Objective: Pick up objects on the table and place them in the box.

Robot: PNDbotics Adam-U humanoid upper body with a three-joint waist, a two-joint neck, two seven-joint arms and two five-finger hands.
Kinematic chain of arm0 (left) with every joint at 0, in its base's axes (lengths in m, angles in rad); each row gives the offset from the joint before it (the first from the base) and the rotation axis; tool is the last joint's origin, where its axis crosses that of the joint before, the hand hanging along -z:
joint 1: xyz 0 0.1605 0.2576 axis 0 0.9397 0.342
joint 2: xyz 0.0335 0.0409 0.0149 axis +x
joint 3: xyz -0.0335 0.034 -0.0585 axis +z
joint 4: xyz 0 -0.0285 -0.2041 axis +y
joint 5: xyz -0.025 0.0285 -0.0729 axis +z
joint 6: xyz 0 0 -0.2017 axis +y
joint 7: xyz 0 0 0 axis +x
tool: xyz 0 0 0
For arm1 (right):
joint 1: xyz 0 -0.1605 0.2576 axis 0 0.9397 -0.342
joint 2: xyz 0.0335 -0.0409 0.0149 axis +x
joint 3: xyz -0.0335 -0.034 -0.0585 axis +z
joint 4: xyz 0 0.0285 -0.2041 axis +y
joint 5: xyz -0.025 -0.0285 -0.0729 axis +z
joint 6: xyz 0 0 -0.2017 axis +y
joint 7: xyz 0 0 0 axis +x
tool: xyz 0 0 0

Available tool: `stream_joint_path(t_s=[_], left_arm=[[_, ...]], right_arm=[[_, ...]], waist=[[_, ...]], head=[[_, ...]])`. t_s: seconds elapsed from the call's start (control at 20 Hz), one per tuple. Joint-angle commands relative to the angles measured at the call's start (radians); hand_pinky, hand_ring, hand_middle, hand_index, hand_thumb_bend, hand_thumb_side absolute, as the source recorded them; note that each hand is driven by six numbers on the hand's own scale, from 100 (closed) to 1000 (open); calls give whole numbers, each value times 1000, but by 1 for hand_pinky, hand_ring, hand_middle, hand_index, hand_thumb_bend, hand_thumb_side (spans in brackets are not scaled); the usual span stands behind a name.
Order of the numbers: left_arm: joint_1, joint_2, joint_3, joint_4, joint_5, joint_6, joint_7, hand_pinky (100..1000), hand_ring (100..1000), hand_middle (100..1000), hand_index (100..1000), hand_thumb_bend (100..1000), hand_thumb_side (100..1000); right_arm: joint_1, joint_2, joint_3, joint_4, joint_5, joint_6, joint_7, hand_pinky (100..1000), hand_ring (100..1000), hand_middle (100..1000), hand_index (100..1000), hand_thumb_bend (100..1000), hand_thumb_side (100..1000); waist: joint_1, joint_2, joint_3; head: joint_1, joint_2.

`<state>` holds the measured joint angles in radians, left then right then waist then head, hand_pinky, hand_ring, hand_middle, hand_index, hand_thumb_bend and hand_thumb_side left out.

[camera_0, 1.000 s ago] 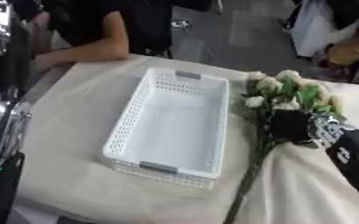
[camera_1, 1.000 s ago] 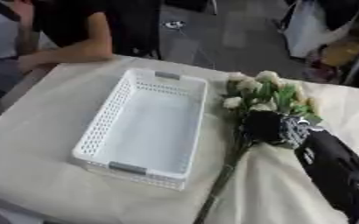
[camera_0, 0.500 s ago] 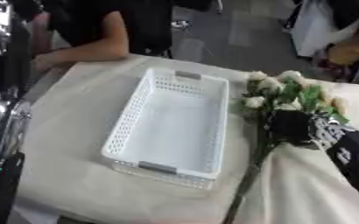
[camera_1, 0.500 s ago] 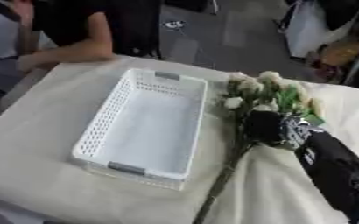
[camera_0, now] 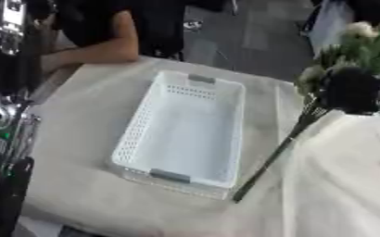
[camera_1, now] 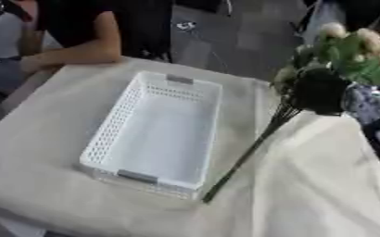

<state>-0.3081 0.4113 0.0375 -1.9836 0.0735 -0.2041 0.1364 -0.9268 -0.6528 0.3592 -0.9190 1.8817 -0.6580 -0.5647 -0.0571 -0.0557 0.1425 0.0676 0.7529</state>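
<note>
My right hand: my black hand (camera_1: pixel 319 90) is up at the right side of the table, fingers curled round the stems of the bouquet just under the blooms.
My left hand: raised well above the table, in view at the top left corner of the left eye.
Flowers: a bunch of cream-white artificial roses with green leaves (camera_1: pixel 351 48), heads up toward the far right corner, tilted so the long dark green stems (camera_1: pixel 242 159) slant down and to the left.
Stem tips: they end just beside the near right corner of the box; I cannot tell whether they touch the cloth or the box wall.
Box: a white rectangular plastic basket with perforated sides and grey handle grips (camera_0: pixel 185 134), lying lengthwise in the middle of the table, nothing inside it.
Table: covered with a beige cloth (camera_0: pixel 79 185); a paler cream cloth (camera_1: pixel 323 185) overlaps it on the right, lying in folds under my arm.
In the way: the basket's right wall stands between the flowers and its floor; the stems run alongside that wall, outside it.
Around: a person in a dark top rests a bare forearm (camera_0: pixel 104 51) on the far left corner of the table, apart from the basket.
</note>
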Motion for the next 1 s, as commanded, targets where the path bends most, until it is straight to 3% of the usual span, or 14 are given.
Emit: stream_joint_path(t_s=[0.05, 0.45, 1.0], left_arm=[[-7, 24, 10, -16, -4, 1, 4, 478, 576, 677, 702, 100, 790], [-7, 24, 10, -16, -4, 1, 4, 478, 577, 677, 702, 100, 790], [-6, 22, 8, -16, -3, 1, 2, 478, 577, 677, 702, 100, 791]], right_arm=[[-31, -55, -36, -56, -127, -249, -164, 290, 323, 322, 322, 100, 100], [-38, -54, -48, -113, -362, -249, 67, 293, 324, 324, 323, 100, 100], [-97, -10, -52, -205, -582, -249, 257, 309, 329, 328, 321, 100, 100]], waist=[[3, -13, -2], [4, -13, 0], [5, -16, 5]], head=[[8, -4], [4, -6], [-1, -7]])
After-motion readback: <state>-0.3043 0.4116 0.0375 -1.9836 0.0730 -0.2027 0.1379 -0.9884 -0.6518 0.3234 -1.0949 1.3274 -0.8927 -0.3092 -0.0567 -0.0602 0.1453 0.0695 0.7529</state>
